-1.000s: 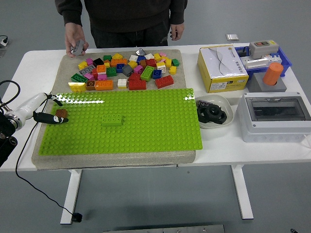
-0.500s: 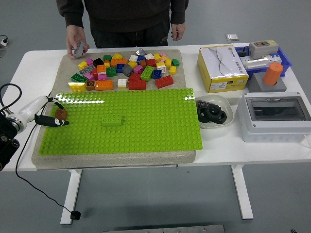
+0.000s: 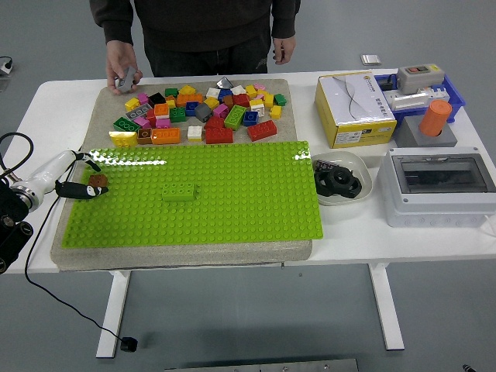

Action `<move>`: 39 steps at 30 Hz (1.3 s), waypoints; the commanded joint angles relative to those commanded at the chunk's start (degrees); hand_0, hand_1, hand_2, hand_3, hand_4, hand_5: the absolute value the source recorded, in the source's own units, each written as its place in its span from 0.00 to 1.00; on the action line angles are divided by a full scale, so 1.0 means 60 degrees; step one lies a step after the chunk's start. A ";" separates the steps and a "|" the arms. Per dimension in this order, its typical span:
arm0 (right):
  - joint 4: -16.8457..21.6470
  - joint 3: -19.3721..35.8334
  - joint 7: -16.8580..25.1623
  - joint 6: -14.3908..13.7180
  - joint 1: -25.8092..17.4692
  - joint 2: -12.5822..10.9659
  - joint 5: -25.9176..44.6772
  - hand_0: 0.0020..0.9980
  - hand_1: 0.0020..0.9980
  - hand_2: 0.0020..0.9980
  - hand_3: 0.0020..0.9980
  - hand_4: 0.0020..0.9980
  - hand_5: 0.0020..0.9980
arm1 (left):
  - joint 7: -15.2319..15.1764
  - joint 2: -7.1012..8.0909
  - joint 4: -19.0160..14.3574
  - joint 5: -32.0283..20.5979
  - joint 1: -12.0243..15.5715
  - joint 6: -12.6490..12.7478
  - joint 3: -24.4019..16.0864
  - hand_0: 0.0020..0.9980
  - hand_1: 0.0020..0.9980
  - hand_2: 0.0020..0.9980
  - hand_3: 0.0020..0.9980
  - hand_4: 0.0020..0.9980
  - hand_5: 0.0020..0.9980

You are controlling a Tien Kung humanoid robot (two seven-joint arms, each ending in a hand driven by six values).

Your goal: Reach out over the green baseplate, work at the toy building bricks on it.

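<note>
- From my remote console: a bright green studded baseplate (image 3: 232, 194) lies on a speckled grey mat (image 3: 105, 116) atop the white desk (image 3: 46, 101).
- A single lime-green brick (image 3: 179, 191) on the plate nearly matches it.
- I see a brown brick (image 3: 98, 181) at the black fingertips (image 3: 85, 191) of the white-and-black left robot hand (image 3: 66, 177).
- The loose brick pile (image 3: 205, 112) mixes red, orange, yellow, green, blue, pink, white, grey and black.
- A yellow-and-white box (image 3: 353, 108), blue tray (image 3: 453, 97), orange cylinder (image 3: 435, 118) and pale grey enclosure (image 3: 438, 186) stand right.
- A white bowl (image 3: 341, 167) holds a black object (image 3: 336, 183).
- The person (image 3: 194, 23) wears dark clothing, holding a grey piece (image 3: 124, 77).
</note>
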 joint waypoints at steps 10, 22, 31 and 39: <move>0.0000 -0.0025 0.0023 -0.0003 0.0012 -0.0001 0.0054 0.69 0.61 0.73 0.72 0.74 0.83 | -0.0014 0.0025 -0.0013 -0.0028 -0.0017 -0.0129 0.0054 0.89 0.95 0.91 0.57 0.92 0.24; 0.0000 -0.0062 0.0031 -0.0005 0.0030 0.0000 0.0092 0.68 0.61 0.73 0.72 0.74 0.83 | -0.0045 0.0038 -0.0074 0.0020 -0.0021 -0.0096 0.0095 0.88 0.95 0.91 0.60 0.88 0.17; 0.0000 -0.0124 0.0044 -0.0004 0.0043 -0.0006 0.0141 0.68 0.61 0.73 0.72 0.74 0.83 | -0.0050 0.0051 -0.0029 0.0049 -0.0024 -0.0052 0.0144 0.88 0.95 0.91 0.59 0.77 0.00; 0.0000 -0.0167 0.0056 -0.0006 0.0059 -0.0006 0.0179 0.68 0.62 0.73 0.72 0.74 0.83 | -0.0046 0.0025 0.0016 0.0057 -0.0031 -0.0041 0.0136 0.88 0.95 0.91 0.59 0.73 0.00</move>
